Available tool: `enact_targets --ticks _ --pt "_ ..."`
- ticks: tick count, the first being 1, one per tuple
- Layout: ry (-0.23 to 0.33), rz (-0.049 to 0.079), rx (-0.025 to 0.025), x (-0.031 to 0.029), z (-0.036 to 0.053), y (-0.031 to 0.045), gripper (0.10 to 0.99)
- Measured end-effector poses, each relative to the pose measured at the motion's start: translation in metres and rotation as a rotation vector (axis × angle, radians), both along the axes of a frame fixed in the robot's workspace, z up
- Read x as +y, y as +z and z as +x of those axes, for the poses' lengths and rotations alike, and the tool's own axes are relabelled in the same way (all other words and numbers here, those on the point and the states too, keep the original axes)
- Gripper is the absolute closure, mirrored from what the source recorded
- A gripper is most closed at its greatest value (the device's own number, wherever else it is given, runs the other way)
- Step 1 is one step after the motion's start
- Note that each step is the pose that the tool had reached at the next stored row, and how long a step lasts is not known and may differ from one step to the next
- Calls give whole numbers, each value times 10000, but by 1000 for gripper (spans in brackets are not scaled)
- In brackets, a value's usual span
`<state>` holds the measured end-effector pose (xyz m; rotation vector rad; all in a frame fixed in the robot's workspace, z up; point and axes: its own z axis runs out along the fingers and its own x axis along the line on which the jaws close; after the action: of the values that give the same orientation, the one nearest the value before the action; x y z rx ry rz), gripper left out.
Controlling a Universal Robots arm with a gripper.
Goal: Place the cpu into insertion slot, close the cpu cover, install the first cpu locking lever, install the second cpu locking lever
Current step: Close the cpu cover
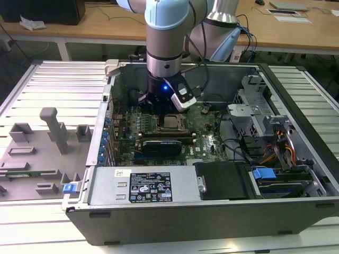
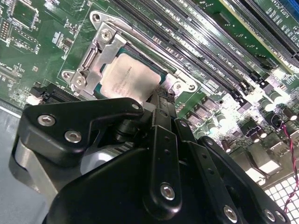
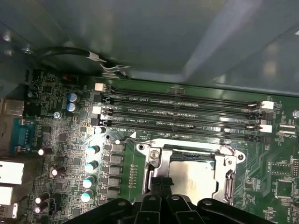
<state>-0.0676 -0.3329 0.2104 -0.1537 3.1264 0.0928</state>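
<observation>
cpu inside the insertion slot

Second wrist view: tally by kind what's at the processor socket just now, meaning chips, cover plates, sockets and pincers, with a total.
cpu: 1
cpu cover: 1
insertion slot: 1
pincer: 1
Total: 4

Jaws hide pt of cpu & cpu cover.
</observation>
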Motion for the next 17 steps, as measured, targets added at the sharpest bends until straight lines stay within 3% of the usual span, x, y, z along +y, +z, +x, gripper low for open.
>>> enact_targets --ticks 6,17 --pt "158 117 -40 1 -16 -22 980" --pt "206 119 -39 0 -21 -57 980"
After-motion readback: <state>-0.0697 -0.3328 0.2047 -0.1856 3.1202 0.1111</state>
